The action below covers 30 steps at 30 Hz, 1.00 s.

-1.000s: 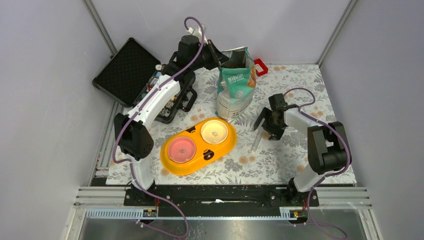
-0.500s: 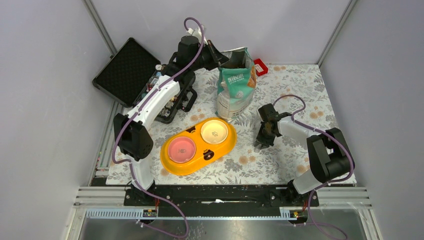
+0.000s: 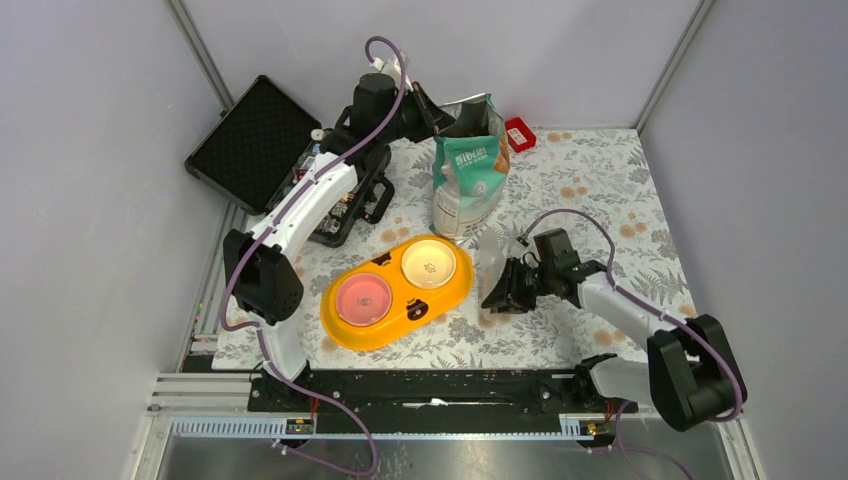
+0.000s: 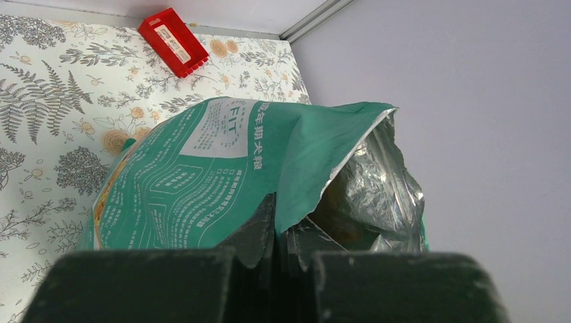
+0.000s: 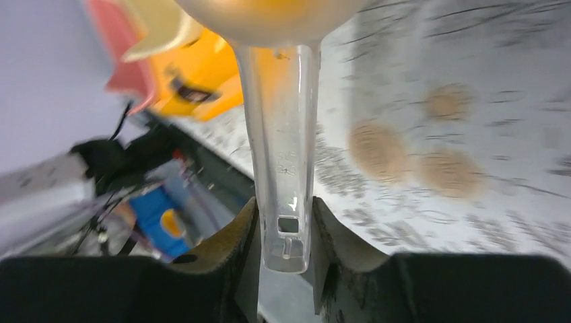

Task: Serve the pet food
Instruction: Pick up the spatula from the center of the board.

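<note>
Pet food (image 4: 339,229): inside the pouch (image 3: 470,175), which stands near the far edge of the surface (image 3: 600,190); only a brownish patch shows deep in the foil mouth, too dim to be sure of
Handling, food: judge it as loose, dry and light; it will roll and scatter, so carry it level
Handling, pouch: soft foil walls that crumple; likely to tip if you pull on the rim
Handling, scoop (image 3: 492,258): clear, stiff plastic, light, probably slick; take hold on the flat handle near its tail, as it is held now
Left end effector (image 4: 279,222): pinched tight on the near lip of the pouch, keeping the mouth open
Left arm: stretched far out toward the far edge, wrist above the pouch top
Right end effector (image 5: 283,229): narrow, clamped on the scoop handle
Right arm: low and reaching left, scoop bowl raised just beside the right end of the yellow feeder (image 3: 345,335), whose bowls look empty
</note>
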Each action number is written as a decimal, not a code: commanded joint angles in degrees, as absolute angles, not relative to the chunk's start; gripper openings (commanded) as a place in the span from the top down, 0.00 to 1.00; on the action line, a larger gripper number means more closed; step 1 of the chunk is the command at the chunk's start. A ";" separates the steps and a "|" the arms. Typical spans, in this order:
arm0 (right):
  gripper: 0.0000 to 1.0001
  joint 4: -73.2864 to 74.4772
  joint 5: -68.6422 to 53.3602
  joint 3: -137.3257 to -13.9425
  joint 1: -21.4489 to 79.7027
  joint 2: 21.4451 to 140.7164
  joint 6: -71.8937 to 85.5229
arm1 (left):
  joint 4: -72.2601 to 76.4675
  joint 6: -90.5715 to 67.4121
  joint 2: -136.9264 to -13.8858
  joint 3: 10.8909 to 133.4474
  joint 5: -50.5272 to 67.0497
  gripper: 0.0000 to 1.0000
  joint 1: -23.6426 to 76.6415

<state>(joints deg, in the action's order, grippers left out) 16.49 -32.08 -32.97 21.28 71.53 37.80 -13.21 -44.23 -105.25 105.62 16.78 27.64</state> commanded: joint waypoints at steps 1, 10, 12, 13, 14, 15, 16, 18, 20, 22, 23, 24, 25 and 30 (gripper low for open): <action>1.00 -0.42 -54.77 -28.82 21.60 66.26 44.01 | -10.63 -44.21 -100.07 106.06 18.85 1.00 26.84; 1.00 -62.38 -65.52 -15.59 21.60 69.74 84.29 | -10.70 -44.21 -99.52 105.99 18.76 1.00 26.81; 1.00 -77.27 -65.72 -13.87 21.60 74.55 93.49 | -10.69 -44.21 -99.33 105.87 18.71 1.00 26.89; 1.00 -83.02 -65.73 -13.32 21.61 78.78 97.63 | -10.84 -44.09 -99.25 105.83 18.55 1.00 26.89; 1.00 -85.52 -65.88 -13.05 21.66 81.28 100.08 | -11.03 -43.93 -99.13 105.80 18.44 1.00 26.89; 1.00 -85.90 -65.66 -12.61 21.75 82.94 100.76 | -11.24 -43.65 -99.04 105.78 18.33 1.00 26.89; 1.00 -85.95 -65.36 -11.87 21.83 83.68 100.93 | -11.41 -43.48 -98.85 105.75 18.22 1.00 26.89; 1.00 -85.96 -65.05 -11.17 21.80 84.10 101.95 | -11.91 -42.85 -98.53 105.64 17.99 1.00 26.89; 1.00 -85.87 -64.49 -10.44 21.73 83.85 103.01 | -12.32 -42.32 -98.15 105.42 17.58 1.00 26.89; 1.00 -85.87 -63.73 -9.25 21.75 83.45 103.53 | -12.47 -42.11 -97.87 105.38 17.43 1.00 26.89; 1.00 -85.87 -63.53 -8.51 21.71 83.62 103.61 | -12.41 -42.10 -97.83 105.38 17.48 1.00 26.85; 0.99 -85.87 -63.40 -7.59 21.71 84.13 103.67 | -12.41 -42.18 -97.89 105.45 17.52 1.00 26.89; 0.99 -85.86 -63.12 -6.45 21.73 85.48 103.71 | -12.31 -42.33 -97.97 105.47 17.57 1.00 26.89; 1.00 -85.95 -61.21 -2.99 21.53 96.97 99.39 | -12.13 -43.15 -98.78 106.14 18.68 1.00 26.98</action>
<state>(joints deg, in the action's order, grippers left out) -82.43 -62.63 -5.15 21.43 90.35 101.93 -14.24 -42.94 -104.09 104.86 16.08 27.64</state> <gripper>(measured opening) 0.329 0.033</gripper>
